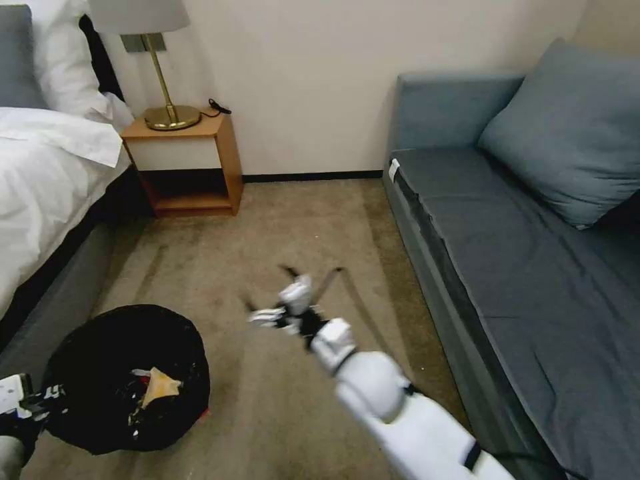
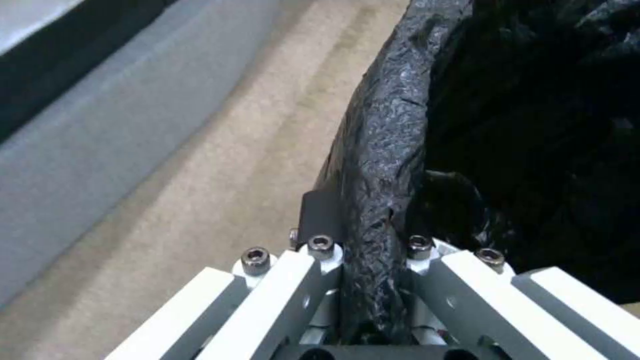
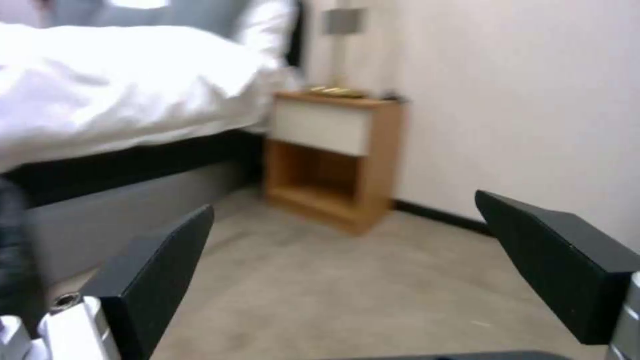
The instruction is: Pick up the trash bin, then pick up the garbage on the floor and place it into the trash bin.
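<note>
The left gripper (image 2: 373, 260) is sitting at the near left, its fingers (image 2: 320, 215) clenched on the black-bagged rim of the trash bin (image 1: 127, 377), which is staying low beside the bed (image 1: 47, 180) over the carpet (image 1: 267, 227). Some garbage (image 1: 157, 387) is lying inside the bin, a yellow-brown wrapper among it. The right gripper (image 1: 293, 293) is hanging over the bare carpet in the middle, between the bin and the sofa (image 1: 533, 253), with its fingers (image 3: 160, 265) spread wide and grasping nothing, facing the far nightstand (image 1: 187, 160).
</note>
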Tool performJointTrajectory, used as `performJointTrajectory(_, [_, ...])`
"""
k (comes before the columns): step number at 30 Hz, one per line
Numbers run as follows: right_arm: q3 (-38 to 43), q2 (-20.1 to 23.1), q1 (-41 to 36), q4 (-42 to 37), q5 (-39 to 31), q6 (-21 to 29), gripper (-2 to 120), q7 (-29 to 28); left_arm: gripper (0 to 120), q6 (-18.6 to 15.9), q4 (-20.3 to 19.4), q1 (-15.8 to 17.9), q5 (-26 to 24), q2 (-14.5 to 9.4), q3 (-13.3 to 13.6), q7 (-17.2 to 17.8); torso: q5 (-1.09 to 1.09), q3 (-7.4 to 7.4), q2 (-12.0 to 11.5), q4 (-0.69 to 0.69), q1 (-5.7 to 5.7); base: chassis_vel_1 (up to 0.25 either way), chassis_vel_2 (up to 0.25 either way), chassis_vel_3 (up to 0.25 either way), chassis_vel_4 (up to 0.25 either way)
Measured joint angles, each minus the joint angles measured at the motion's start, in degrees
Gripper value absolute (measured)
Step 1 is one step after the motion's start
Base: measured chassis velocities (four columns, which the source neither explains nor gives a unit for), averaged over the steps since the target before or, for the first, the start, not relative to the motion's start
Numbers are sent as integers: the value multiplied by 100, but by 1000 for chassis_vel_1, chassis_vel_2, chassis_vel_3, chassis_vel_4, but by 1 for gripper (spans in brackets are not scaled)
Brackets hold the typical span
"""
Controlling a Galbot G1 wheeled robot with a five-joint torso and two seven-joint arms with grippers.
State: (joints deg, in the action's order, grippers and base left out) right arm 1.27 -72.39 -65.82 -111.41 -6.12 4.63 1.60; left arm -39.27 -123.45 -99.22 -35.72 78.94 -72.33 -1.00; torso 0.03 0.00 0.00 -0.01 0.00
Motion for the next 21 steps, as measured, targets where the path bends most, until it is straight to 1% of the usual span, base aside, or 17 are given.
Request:
performJointTrajectory(2, [429,77,-457,-219,-43,-214,100,5,3,-1,52,20,-40,-12,18,10,-2,0,0,0,0,0,0,0,0])
performJointTrajectory(3, [429,77,-457,-219,-43,-214,100,5,3,-1,52,20,-40,-12,18,10,-2,0,0,0,0,0,0,0,0])
performJointTrajectory(4, [636,83,-720,-309,-65,-331,100,-9,3,-2,74,30,-53,-22,21,17,-1,0,0,0,0,0,0,0,0])
performJointTrajectory(5, [991,62,-1159,-442,-104,-535,100,-23,3,-2,105,45,-62,-38,25,22,-1,0,0,0,0,0,0,0,0])
performJointTrajectory(6, [1075,50,-1254,-468,-117,-589,100,-27,3,-3,112,50,-63,-41,25,23,-1,0,0,0,-1,0,0,0,0])
performJointTrajectory(7, [1301,3,-1521,-547,-163,-752,100,-35,3,-5,134,65,-68,-48,26,25,-1,0,0,0,0,0,0,0,0])
performJointTrajectory(9, [1404,-23,-1644,-580,-181,-831,100,-39,3,-6,142,71,-70,-51,26,26,-1,0,0,0,0,0,0,0,0])
performJointTrajectory(11, [1790,-189,-2123,-737,-205,-1090,100,-71,3,-8,183,88,-73,-56,29,29,-1,0,0,0,0,0,0,0,0])
performJointTrajectory(13, [1874,-245,-2228,-778,-205,-1149,100,-80,3,-8,190,93,-73,-53,29,29,-1,0,0,0,0,0,0,0,0])
performJointTrajectory(15, [2041,-404,-2495,-888,-182,-1332,100,-99,3,-9,204,100,-73,-27,29,33,-2,0,0,0,-1,0,0,0,0])
performJointTrajectory(21, [2070,-452,-2562,-913,-158,-1404,100,-114,3,-9,243,103,-78,-19,8,37,-3,0,0,1,0,0,0,0,0])
